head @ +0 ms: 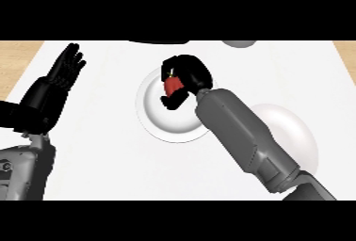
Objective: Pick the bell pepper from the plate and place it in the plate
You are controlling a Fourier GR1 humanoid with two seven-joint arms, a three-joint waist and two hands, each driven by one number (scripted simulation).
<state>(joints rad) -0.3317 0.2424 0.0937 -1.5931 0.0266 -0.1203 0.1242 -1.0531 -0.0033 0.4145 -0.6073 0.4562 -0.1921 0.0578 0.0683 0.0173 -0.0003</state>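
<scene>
Right hand (186,75) curled round bell pepper (172,85) above plate (156,117); left hand (59,77) open.

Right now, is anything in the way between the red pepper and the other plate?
Only the robot's own right forearm lies across that stretch. The right hand curls round the bell pepper over the left plate; the other plate sits right of it.

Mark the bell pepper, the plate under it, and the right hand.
bell pepper (172,86): head view, on its red side showing between the fingers.
plate (158,123): head view, on its bare white lower-left part.
right hand (191,73): head view, on the back of the black hand curled round the pepper.
</scene>
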